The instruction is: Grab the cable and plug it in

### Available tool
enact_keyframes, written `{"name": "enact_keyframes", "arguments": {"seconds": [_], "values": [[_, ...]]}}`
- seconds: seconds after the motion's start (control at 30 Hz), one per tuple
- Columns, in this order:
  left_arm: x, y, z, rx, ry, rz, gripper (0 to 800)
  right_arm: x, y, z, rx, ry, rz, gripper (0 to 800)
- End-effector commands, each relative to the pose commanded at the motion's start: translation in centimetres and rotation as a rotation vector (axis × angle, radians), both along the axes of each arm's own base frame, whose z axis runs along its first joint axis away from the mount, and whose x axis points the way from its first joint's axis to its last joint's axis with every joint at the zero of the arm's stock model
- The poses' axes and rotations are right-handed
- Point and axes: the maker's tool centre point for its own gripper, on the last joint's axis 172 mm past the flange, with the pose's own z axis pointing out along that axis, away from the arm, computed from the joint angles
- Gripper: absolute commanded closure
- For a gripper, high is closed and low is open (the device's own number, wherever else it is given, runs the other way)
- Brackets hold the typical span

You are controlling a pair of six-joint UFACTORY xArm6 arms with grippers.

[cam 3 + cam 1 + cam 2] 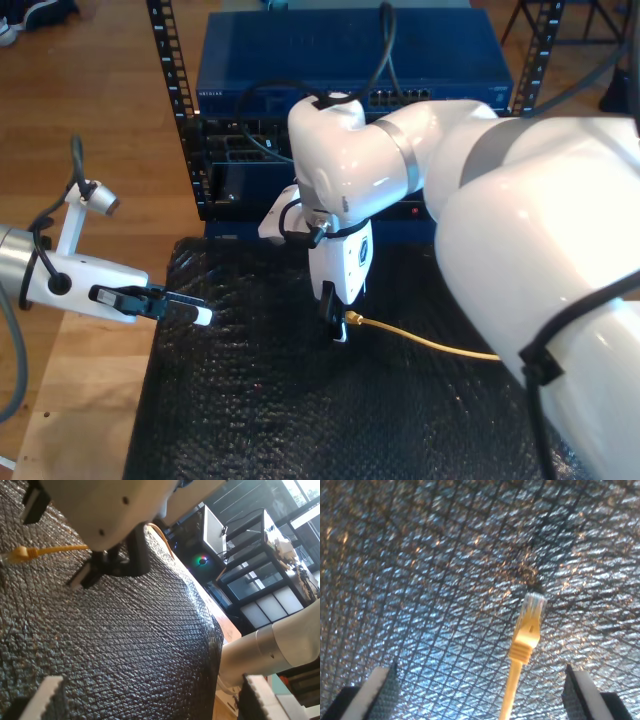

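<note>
Yellow network cable (526, 630) lies ungrasped on the counter; my second end effector (482, 692) hovers, jaws apart; plugging remains.

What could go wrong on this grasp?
1. The long yellow network cable lies flat on the black quilted mat. My second gripper, jaws open, may press into the mat or skim over the cable.
2. The cable sits off-centre between the jaws, so closing could twist its clear plastic plug out of line.
</note>
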Motion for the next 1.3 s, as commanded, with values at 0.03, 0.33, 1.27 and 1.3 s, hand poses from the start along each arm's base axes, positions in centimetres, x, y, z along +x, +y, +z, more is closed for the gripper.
{"name": "enact_keyframes", "arguments": {"seconds": [0.03, 0.33, 1.27, 1.3], "values": [[0.0, 0.0, 0.0, -0.001, 0.001, 0.000, 7, 0.0, 0.0, 0.0, -0.002, -0.001, -0.009, 44], [0.0, 0.0, -0.2, -0.003, 0.004, -0.001, 6, 0.9, -3.3, -0.5, -0.141, -0.050, -0.048, 83], [-0.1, 0.0, -0.8, -0.011, 0.023, 0.000, 6, 0.0, -1.8, -2.0, -0.191, -0.058, -0.135, 245], [-0.1, 0.0, -0.8, -0.012, 0.024, 0.000, 6, 0.0, -1.7, -2.0, -0.191, -0.059, -0.136, 253]]}}
